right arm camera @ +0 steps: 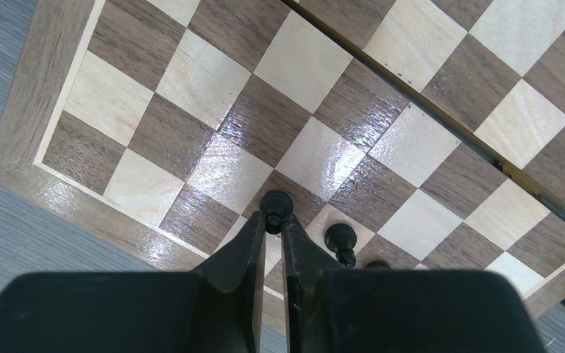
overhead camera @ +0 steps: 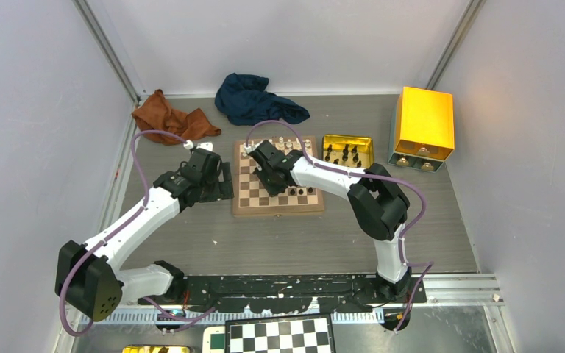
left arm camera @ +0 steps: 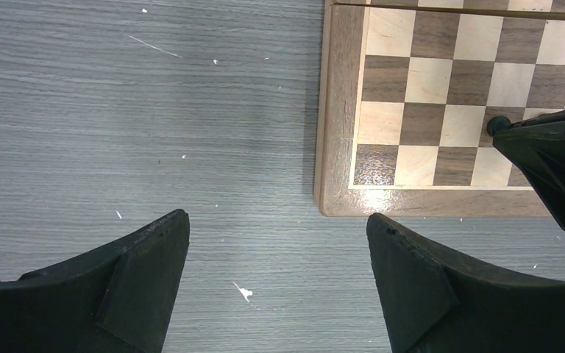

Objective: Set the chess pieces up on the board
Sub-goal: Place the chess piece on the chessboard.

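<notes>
Right pincer [right arm camera: 274, 224] pinches black piece [right arm camera: 275, 201] between tips, near board [right arm camera: 33, 95] edge; left pincer [left arm camera: 276, 235] agape.

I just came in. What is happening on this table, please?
The right gripper is closed on a small black chess piece near one edge of the wooden board, beside another black piece standing there. The left gripper is open above the table next to the board's corner, holding nothing. More black pieces stand in the gold tray.
</notes>
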